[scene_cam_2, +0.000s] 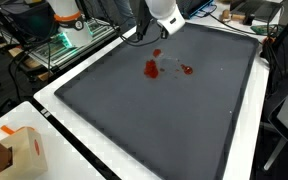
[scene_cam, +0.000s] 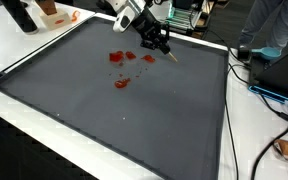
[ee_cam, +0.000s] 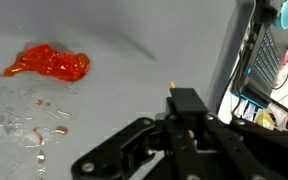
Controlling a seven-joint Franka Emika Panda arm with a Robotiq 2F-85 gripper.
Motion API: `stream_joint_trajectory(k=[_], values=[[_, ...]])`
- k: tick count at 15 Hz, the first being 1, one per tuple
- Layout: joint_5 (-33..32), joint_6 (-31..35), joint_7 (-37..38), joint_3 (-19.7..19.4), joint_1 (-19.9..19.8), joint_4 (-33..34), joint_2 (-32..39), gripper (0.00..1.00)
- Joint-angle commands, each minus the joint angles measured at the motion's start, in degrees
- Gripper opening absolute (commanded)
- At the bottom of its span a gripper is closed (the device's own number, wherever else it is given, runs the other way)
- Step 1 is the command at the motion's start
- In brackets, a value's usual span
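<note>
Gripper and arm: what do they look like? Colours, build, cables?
Arm: white, rounded links in both exterior views. Gripper: matte black, two fingers on bar linkages, clearest in the wrist view. A dark cable loops beside the wrist in an exterior view. No markings are legible.

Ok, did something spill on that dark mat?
Yes: red blobs lie scattered across the dark mat, close to the gripper. In the wrist view, clear wet-looking drops sit beside one blob. It looks like a spill.
</note>
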Motion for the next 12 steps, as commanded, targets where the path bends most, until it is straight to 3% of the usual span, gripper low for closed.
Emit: stream_joint_trajectory(k=[1,12], values=[[2.7,-1.4,-2.3,-0.4,-0.5,0.5,1.3,0.03],[4.3,-1.9,-3.0,-0.7,-0.7,1.7,3.4,0.03]])
